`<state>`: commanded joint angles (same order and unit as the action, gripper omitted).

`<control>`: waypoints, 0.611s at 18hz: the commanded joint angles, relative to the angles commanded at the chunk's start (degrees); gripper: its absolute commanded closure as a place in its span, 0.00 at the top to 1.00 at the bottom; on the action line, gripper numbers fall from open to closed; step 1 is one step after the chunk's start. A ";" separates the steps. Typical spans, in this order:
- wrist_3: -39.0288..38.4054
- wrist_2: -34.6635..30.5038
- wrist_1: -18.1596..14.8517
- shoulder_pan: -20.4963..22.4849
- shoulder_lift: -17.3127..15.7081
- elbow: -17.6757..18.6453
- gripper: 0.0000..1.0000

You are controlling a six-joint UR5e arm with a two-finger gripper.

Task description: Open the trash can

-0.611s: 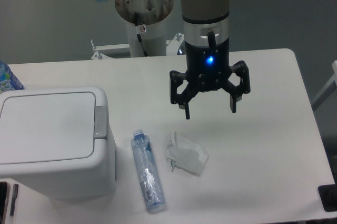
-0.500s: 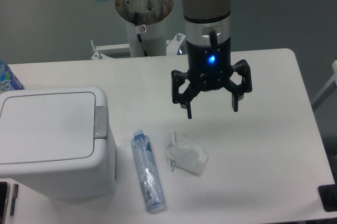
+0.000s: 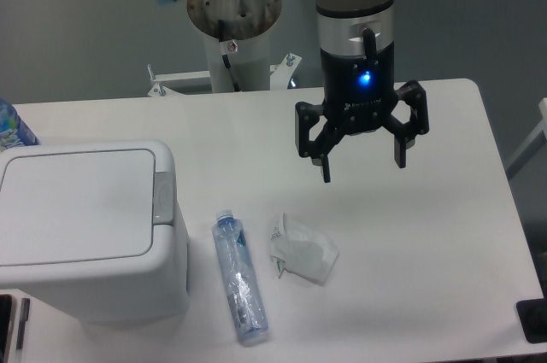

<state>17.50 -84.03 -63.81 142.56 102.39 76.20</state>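
Since the earlier frames the gripper (image 3: pixel 362 162) has been carried to the right and slightly up the picture, farther from the trash can (image 3: pixel 88 228), while nothing else on the table (image 3: pixel 427 252) has been shifted. The trash can is seen at the left edge of the table, its flat lid (image 3: pixel 77 205) shut and lying level, with the grey push tab (image 3: pixel 162 198) set in the right-hand rim of the lid. Behind the trash can, at the far left border, part of a blue-labelled bottle (image 3: pixel 12 128) is cut off by the frame. Just right of the trash can a clear plastic bottle (image 3: pixel 238 277) is laid flat on the table, its cap end pointing away from the camera and its length running roughly parallel to the trash can's right side, near it but not touching. Right of that bottle, close beside it, a crumpled white wrapper (image 3: pixel 301 249) is found. Farther right of the trash can and well apart from it, the gripper is held above the table with its two black fingers spread wide and nothing between them; a blue light is lit on its body. The arm (image 3: pixel 355 4) is seen rising from it toward the top edge, and a grey mounting post (image 3: pixel 233 30) stands behind the table.
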 joint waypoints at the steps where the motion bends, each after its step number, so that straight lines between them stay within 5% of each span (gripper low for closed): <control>1: -1.14 0.52 0.00 -0.09 0.26 0.09 1.00; 6: -12.73 5.62 0.00 -0.35 0.97 0.26 1.00; 11: -14.33 9.49 -0.18 -2.63 0.27 1.22 1.00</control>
<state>3.17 -74.54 -63.98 139.93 102.66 77.43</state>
